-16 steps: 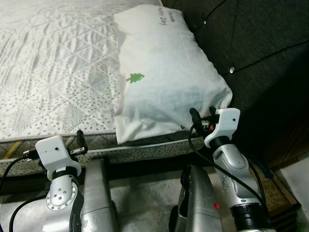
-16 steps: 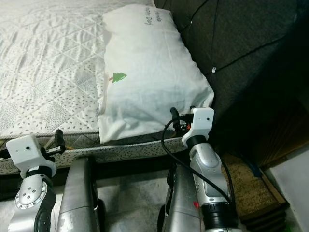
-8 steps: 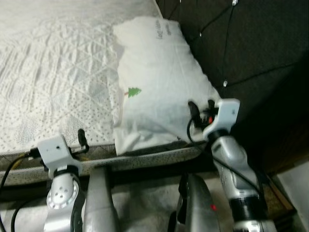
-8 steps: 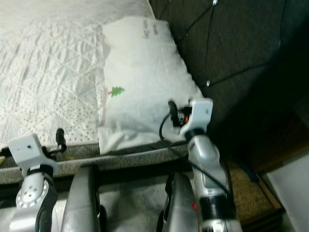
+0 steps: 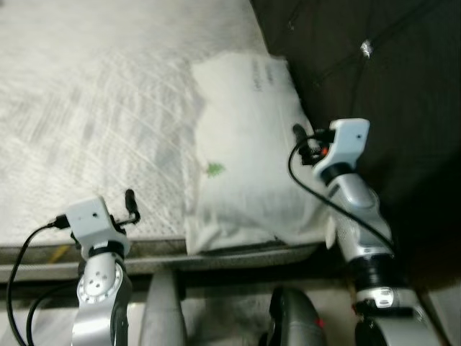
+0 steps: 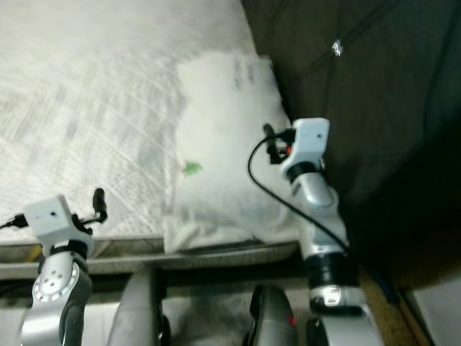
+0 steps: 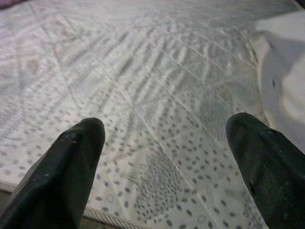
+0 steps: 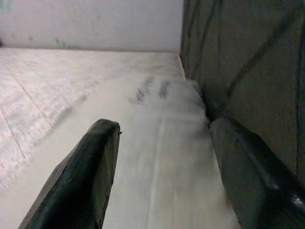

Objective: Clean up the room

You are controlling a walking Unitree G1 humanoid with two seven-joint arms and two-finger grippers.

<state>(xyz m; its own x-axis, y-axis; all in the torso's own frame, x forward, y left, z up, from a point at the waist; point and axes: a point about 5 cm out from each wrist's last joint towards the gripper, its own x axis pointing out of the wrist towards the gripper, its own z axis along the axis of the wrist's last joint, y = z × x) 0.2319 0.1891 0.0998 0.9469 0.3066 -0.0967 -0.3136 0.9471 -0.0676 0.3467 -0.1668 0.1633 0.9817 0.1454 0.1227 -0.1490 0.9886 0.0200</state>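
A white pillow (image 5: 245, 151) with a small green tree print lies along the right side of the bed, against the dark headboard (image 5: 374, 79). My right gripper (image 5: 305, 138) hovers over the pillow's right edge, close to the headboard. In the right wrist view this gripper (image 8: 164, 126) is open, with the pillow (image 8: 157, 162) below and between its fingers (image 8: 81, 181). My left gripper (image 5: 130, 200) is at the bed's near edge. In its wrist view it (image 7: 164, 124) stands open above the dotted mattress (image 7: 157, 95), holding nothing.
The quilted white mattress (image 5: 94, 122) spreads to the left of the pillow. The padded headboard (image 8: 248, 71) rises right beside the right gripper. A pale wall (image 8: 90, 24) stands beyond the bed. Grey floor (image 5: 223, 317) shows below the bed's edge.
The camera has tilted and shifted. My right gripper has risen from the pillow's near corner and moved forward along its right edge toward the headboard. The left arm has also risen.
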